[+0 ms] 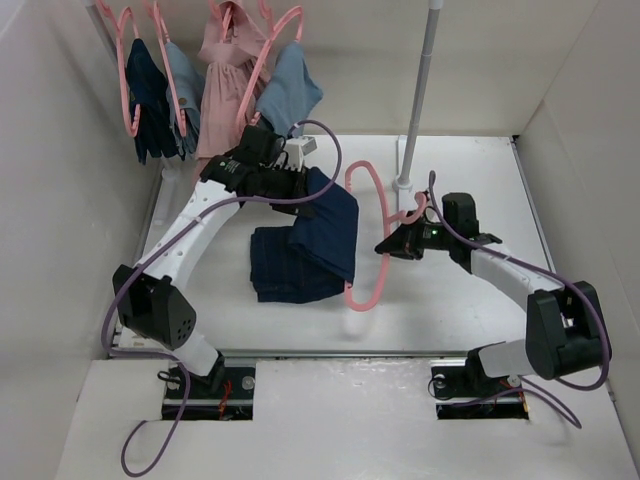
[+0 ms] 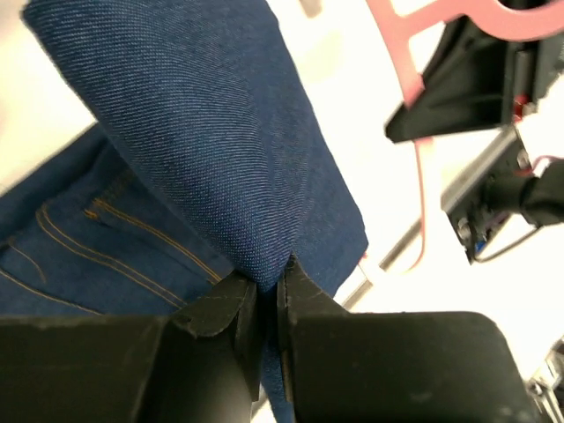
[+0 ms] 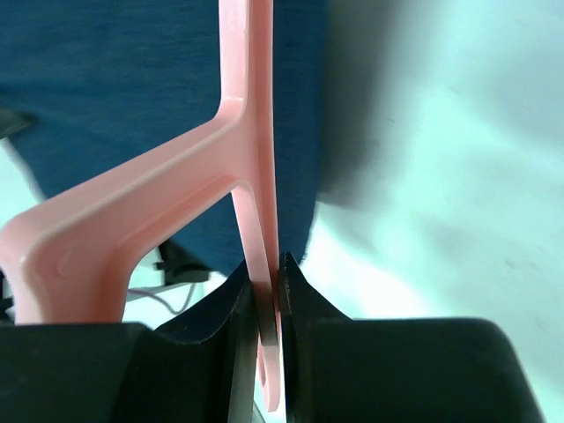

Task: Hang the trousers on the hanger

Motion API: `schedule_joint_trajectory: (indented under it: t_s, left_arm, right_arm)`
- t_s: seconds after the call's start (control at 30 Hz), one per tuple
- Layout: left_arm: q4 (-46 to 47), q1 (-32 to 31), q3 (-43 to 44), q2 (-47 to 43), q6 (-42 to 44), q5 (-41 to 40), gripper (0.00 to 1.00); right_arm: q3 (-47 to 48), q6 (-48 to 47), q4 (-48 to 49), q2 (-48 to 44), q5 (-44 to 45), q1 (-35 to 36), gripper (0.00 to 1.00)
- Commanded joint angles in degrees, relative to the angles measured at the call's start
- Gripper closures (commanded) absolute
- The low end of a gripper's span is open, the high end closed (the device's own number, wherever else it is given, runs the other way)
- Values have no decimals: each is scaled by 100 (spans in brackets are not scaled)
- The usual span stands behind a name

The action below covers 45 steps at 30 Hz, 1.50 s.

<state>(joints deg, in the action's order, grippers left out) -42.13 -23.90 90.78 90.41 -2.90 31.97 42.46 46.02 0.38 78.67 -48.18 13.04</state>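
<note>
The dark navy trousers [image 1: 305,245] lie folded on the white table, one leg end lifted at the far side. My left gripper [image 1: 297,187] is shut on that lifted denim; the left wrist view shows the trousers [image 2: 203,141] pinched between its jaws [image 2: 269,286], with stitched pockets below. The pink hanger [image 1: 370,235] is held up in the air just right of the trousers. My right gripper [image 1: 398,243] is shut on it. In the right wrist view the hanger [image 3: 251,159] runs up from between the jaws [image 3: 267,278], with the trousers [image 3: 106,79] behind it.
A rail at the back left carries pink hangers with a small dark navy garment [image 1: 148,95], light blue garments [image 1: 290,90] and a pink dress [image 1: 225,85]. A white pole [image 1: 418,90] on a base stands at the back right. White walls enclose the table.
</note>
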Motion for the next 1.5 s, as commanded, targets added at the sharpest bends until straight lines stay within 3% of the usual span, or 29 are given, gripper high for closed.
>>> schedule_joint_trajectory:
  t_s: [0.0,0.3,0.6,0.77,0.87,1.07,1.27,1.33,1.4,1.43,1.47]
  left_arm:
    - [-94,148,158,-304,211,283,100]
    - [-94,149,554,-481,211,574,100]
    - [144,70,607,-481,-9,863,100]
    - [249,-80,546,-481,-62,864,100]
    - [56,-19,423,-560,183,583,100]
    - [-304,254,-516,-902,860,-188,100]
    - [-419,254,-1466,-746,1265,-1139,100]
    - [-419,123,-1589,-596,1317,-1377,91]
    - [-419,-61,-1590,-306,1318,-1535,71]
    - [-419,-114,-1590,-218,1318,-1588,54]
    - [-480,-167,-1538,-139,1318,-1640,49]
  right_arm:
    - [87,-655,-1144,-36,598,146,100]
    - [439,-1122,-2349,69,1557,497,100]
    - [895,-489,-1348,982,1259,1648,100]
    - [1186,-366,-1225,1414,1320,1728,100]
    - [959,-366,-1225,1125,1522,1597,100]
    - [1010,-681,-2199,254,2198,1272,100]
    - [2124,-1287,-3655,78,2656,1271,100]
    - [2711,-1420,-4000,25,2709,1324,100]
    - [3109,-1508,-4431,-80,2709,1324,100]
    - [3320,-1578,-4563,-80,2709,1324,100]
    - [3731,-1579,-4704,-80,2709,1324,100]
